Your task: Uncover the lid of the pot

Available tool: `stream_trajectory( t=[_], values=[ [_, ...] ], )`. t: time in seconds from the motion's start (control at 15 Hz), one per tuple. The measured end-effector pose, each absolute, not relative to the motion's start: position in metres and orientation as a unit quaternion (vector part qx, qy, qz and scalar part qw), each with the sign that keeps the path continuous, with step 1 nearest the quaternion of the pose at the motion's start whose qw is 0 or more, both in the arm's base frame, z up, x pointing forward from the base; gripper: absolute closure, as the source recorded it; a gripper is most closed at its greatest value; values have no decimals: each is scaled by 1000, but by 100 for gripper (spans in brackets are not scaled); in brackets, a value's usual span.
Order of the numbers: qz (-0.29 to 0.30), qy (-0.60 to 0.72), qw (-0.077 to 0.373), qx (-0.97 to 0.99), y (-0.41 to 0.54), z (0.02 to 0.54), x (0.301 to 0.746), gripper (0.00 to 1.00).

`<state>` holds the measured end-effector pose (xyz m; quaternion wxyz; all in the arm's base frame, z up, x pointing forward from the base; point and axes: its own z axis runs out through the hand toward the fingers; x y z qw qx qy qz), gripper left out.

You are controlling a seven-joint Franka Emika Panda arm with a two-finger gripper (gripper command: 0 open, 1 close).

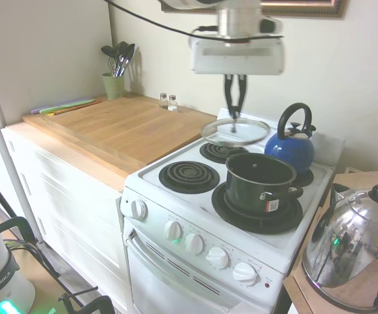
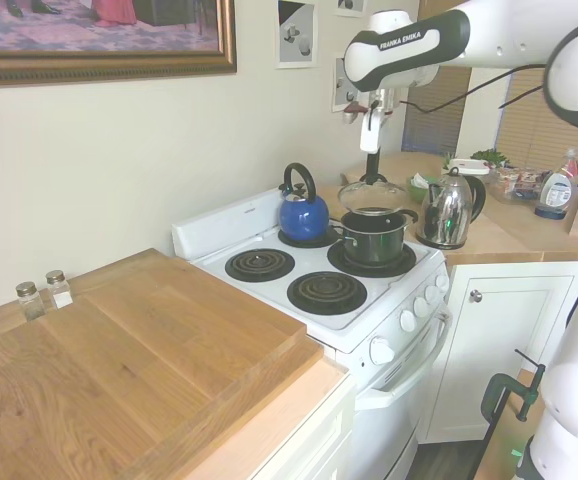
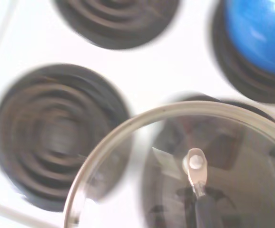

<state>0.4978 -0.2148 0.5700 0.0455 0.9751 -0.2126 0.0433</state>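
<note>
Above the white stove (image 1: 176,196), the gripper (image 1: 235,112) held the glass lid (image 1: 235,131) by its black loop handle, lifted clear of the black pot (image 1: 261,180). The pot sat uncovered on the front burner, just in front of the blue kettle (image 1: 291,145).

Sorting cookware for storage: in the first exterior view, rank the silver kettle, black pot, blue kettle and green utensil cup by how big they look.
1. Silver kettle, though it sits nearest the camera, so this is unsure.
2. Black pot.
3. Blue kettle, close to the pot in size.
4. Green utensil cup, farthest away.
</note>
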Motion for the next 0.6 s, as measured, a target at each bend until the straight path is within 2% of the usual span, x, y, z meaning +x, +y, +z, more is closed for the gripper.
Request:
stream_trajectory(
  t=[0.33,0.6],
  values=[
    [61,-202,60,976,-11,562,496,100],
    [69,-210,48,974,118,541,505,100]
  ],
)
